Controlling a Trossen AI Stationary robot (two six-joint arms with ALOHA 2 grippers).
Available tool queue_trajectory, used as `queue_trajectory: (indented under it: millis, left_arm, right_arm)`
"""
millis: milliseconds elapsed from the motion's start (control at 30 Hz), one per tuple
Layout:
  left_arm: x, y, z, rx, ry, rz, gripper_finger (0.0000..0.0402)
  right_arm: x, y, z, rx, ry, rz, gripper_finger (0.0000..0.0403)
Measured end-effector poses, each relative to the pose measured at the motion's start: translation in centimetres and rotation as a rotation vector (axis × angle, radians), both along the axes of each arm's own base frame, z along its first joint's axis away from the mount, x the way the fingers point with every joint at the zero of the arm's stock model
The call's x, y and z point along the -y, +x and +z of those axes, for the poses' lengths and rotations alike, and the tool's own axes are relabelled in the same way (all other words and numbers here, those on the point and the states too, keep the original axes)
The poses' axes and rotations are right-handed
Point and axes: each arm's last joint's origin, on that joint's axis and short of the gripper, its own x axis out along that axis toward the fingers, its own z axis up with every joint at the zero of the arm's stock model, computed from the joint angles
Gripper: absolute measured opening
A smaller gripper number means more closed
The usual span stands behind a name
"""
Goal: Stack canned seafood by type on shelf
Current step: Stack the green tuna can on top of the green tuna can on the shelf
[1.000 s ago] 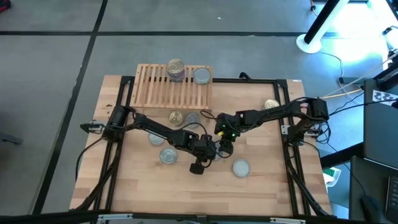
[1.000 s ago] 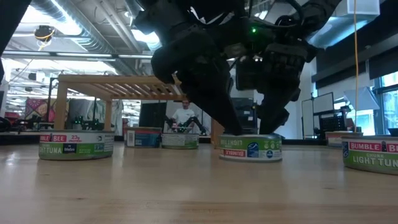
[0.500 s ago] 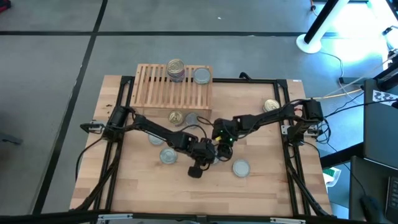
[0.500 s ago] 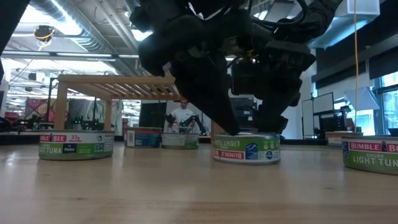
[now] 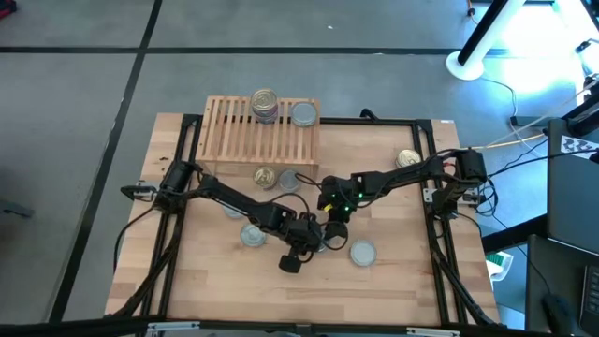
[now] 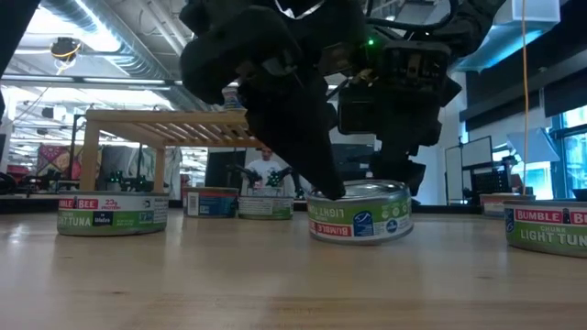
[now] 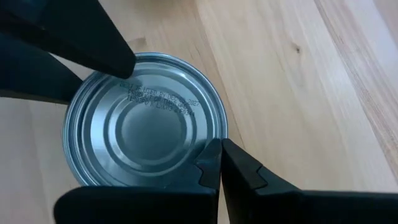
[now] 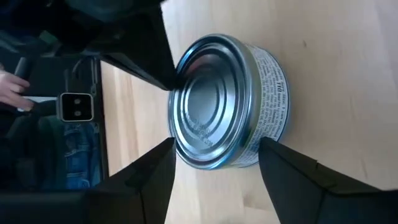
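near the middle of the table [image 5: 393, 281], both arms are meeting over one silver-lidded can [image 6: 359, 211]. the right gripper [image 8: 214, 165] is straddling it, jaws spread wide, one finger on each side of the can wall; whether the pads are actually pressing, cannot tell. the left gripper [image 7: 219, 163] is sitting with its jaws pressed together, tips just at the can's rim, holding nothing.

in the low view the can is sitting tilted, its far right edge seeming to be lifting off the wood, label reading upside down.

the shelf [image 5: 263, 128] is standing at the far edge, well apart from this can. on it: a stack of cans with a gold lid on top [image 5: 265, 105], and just to its right a silver-lidded can [image 5: 303, 114]. more cans are lying loose on the table: two just near of the shelf [image 5: 265, 176], a silver one near the left arm [image 5: 253, 234], a silver one to the right of the grippers [image 5: 362, 251], a gold one at the far right [image 5: 408, 159].

step in hand, as i judge: securing a silver can for pickup, the closed left tips acting as a prop or nudge.

next move probably calls for the right jaws closing squarely on the can wall, the left arm clearing off, then carrying the can far to the silver can on the shelf and setting it level on top.
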Motion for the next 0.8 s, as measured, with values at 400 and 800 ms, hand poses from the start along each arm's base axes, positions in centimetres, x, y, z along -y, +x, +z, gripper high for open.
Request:
queue_trajectory:
  millis: [400, 800]
  left_arm:
    - [0.9, -0.4, -0.2, -0.028, -0.017, -0.011, 0.0005]
    - [0.3, -0.7, -0.9, -0.066, 0.077, 0.038, 0.0005]
  right_arm:
    - [-0.4, 0.5, 1.2, 0.074, 0.115, 0.060, 0.0222]
    - [-1.1, 0.8, 1.5, 0.089, 0.168, 0.066, 0.0222]
